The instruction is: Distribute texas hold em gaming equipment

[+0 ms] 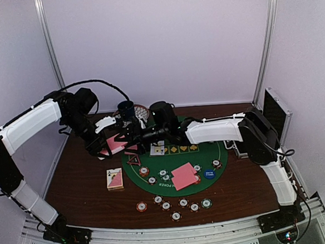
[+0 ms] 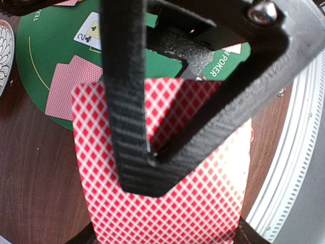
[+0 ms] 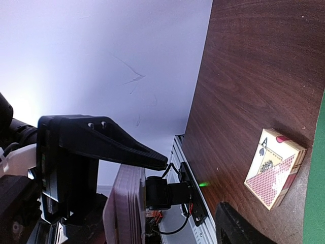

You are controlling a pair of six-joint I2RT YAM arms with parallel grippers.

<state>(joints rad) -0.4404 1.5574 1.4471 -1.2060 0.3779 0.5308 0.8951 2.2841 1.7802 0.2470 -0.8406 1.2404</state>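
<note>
At 9 o'clock of the green mat (image 1: 224,161), the left gripper (image 2: 150,152) has its jaws clamped on the deck of pink-backed cards (image 2: 167,213), held above the counter (image 1: 80,186). The right gripper (image 3: 193,185) is at the deck, jaws apart. Dealing looks part done: a pink pair (image 1: 183,175) lies at 5 o'clock, face-up cards (image 1: 173,149) at 10 and chips (image 1: 175,204) along 6, so more hands seem due.

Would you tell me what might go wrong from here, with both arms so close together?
1. The left gripper is shut on the deck, and the right gripper stands open beside it; a loose pinch may drag out several at once or spill them.
2. Both grippers sit close to the cup; a swing could knock it.
</note>
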